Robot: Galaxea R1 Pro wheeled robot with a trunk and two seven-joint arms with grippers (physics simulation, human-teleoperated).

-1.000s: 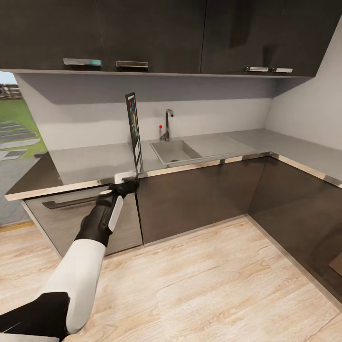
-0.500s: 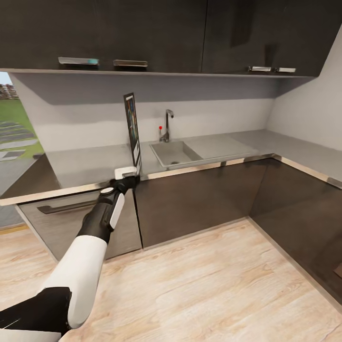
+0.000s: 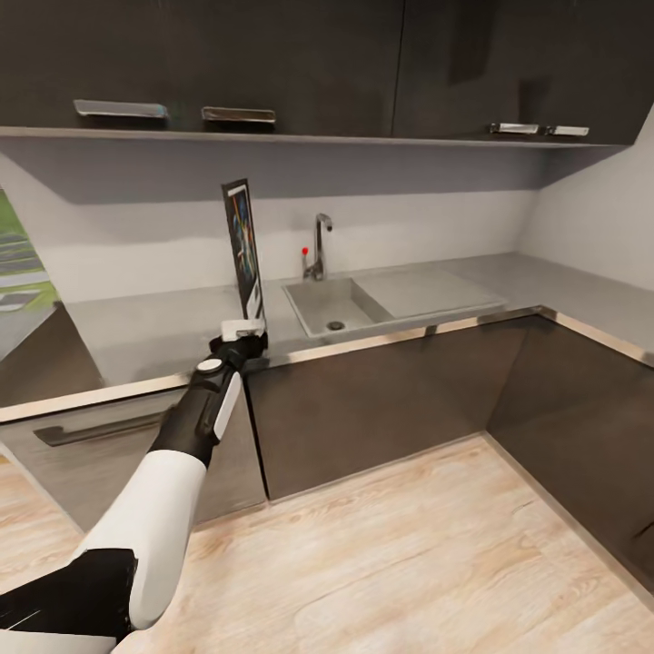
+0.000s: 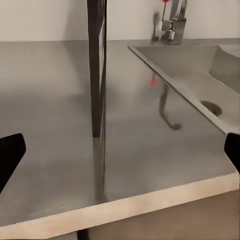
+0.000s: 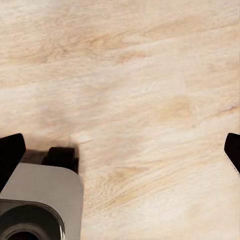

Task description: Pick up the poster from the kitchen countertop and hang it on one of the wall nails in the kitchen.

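Note:
The poster (image 3: 242,247) stands upright and edge-on on the kitchen countertop (image 3: 136,331), left of the sink. My left gripper (image 3: 243,336) is at the counter's front edge, right at the poster's lower end. In the left wrist view the poster's thin dark edge (image 4: 97,65) rises from the glossy countertop (image 4: 45,125), its reflection below it. There the left gripper (image 4: 120,152) is open, the black fingertips (image 4: 10,155) spread far to either side of the poster. My right gripper (image 5: 120,150) hangs open over the wooden floor. The wall nails are out of view.
A sink (image 3: 331,304) with a faucet (image 3: 319,241) lies right of the poster. Dark upper cabinets (image 3: 300,64) hang over the counter, which turns a corner at the right. Base cabinets (image 3: 363,400) stand below, with wood floor (image 3: 409,563) in front. Part of my grey base (image 5: 40,200) shows under the right gripper.
The whole head view has shifted, so the camera moved. The left arm keeps its place at the poster's foot, with the poster still upright.

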